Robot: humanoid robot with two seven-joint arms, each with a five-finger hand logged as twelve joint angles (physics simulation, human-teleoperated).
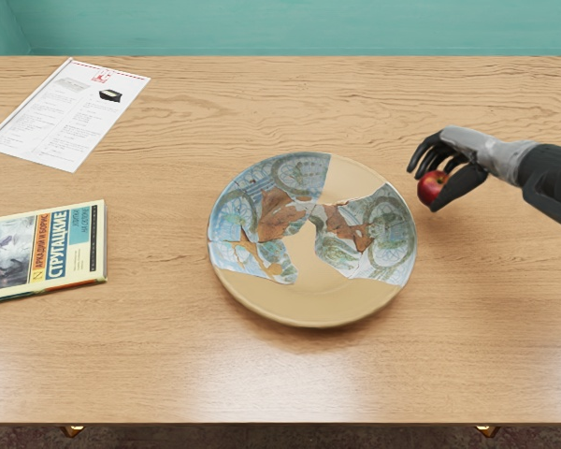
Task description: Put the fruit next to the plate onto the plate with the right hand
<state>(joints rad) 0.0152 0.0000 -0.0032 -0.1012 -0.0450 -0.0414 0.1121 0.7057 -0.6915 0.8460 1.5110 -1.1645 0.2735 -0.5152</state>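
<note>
A small red apple point(432, 186) sits just off the right rim of the plate point(313, 304), a tan dish with a blue and orange pattern in the middle of the table. My right hand point(442, 168) comes in from the right edge and its dark fingers curl around the apple from above and behind. Whether the apple rests on the table or is lifted slightly I cannot tell. The left arm does not show.
A paperback book point(42, 250) lies at the left edge of the table. A printed sheet point(68, 112) lies at the far left corner. The table's front edge runs along the bottom of the view.
</note>
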